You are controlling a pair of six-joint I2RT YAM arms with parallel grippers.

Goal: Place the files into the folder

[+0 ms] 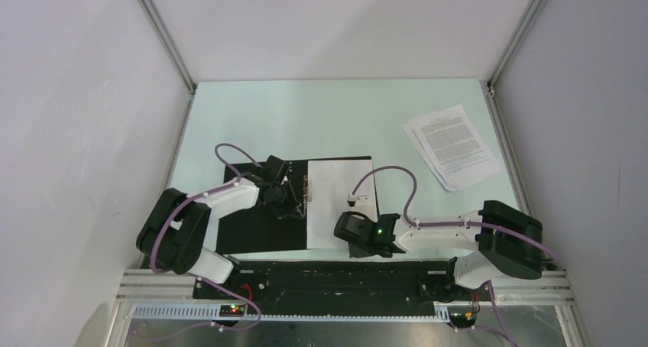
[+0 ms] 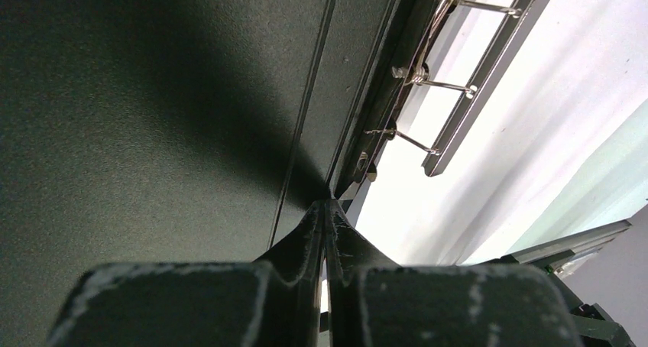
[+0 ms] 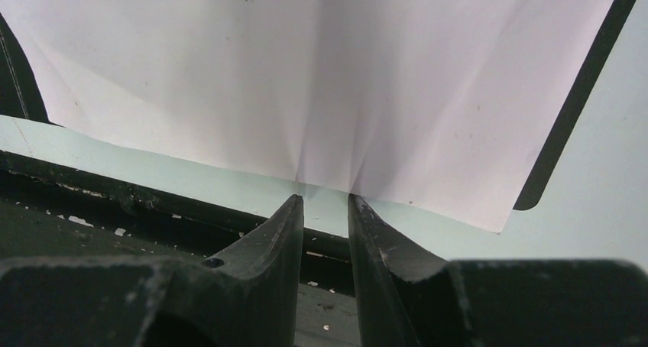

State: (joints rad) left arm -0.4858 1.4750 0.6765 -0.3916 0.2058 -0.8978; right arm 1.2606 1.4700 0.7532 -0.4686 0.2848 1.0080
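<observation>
Hidden / unclear:
- Top view: the left gripper (image 2: 327, 205) merges with the black inside of the folder (image 1: 252, 228), so its tips are lost there. The right gripper (image 3: 325, 200) covers its own tips with its body.
- Left wrist view: the dark folder panel fills most of the frame. We cannot tell whether anything thin sits between the pads.
- We cannot read the text on the printed sheets (image 1: 452, 144), nor count the sheets in either set.
- The folder's outer face is turned down and is not visible.

Task items:
- The folder lies open and flat on the pale green table (image 1: 328, 118), just ahead of the arm bases, black interior up.
- The ring mechanism (image 2: 428, 79) runs along its spine, and 3 metal rings show there.
- The blank sheet (image 1: 340, 202) lies on the folder's right half, beside the rings. In the right wrist view, creases fan out across it from its near edge.
- The printed sheets lie slightly fanned on the table at far right, well apart from the folder.

Jaws:
- Left: closed tip to tip, resting at the spine crease next to the rings.
- Right: parted by a narrow gap with bare table showing between the fingers (image 3: 275, 225). The tips are just short of the blank sheet's near edge.
</observation>
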